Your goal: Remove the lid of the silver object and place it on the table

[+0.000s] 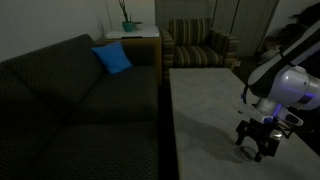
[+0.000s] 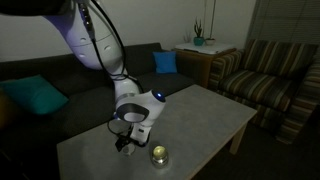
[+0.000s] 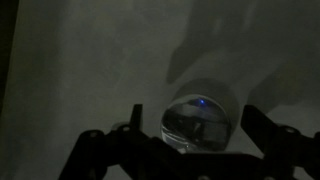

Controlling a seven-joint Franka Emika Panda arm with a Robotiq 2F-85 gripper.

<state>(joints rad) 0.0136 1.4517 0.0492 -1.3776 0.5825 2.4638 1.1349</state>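
A: Status?
B: Gripper point(image 2: 128, 143) low over table point(image 2: 205, 118), jaws wide, holding nothing.
A: Silver object point(image 2: 158, 154)?
B: On table, just beside gripper. Lid: apparently on table, under gripper.

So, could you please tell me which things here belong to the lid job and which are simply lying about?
For the job: silver object; its lid, apparently on the table under the gripper; table; gripper, open beside the object.
Lying about: sofa; blue cushion; striped armchair; side table with plant.
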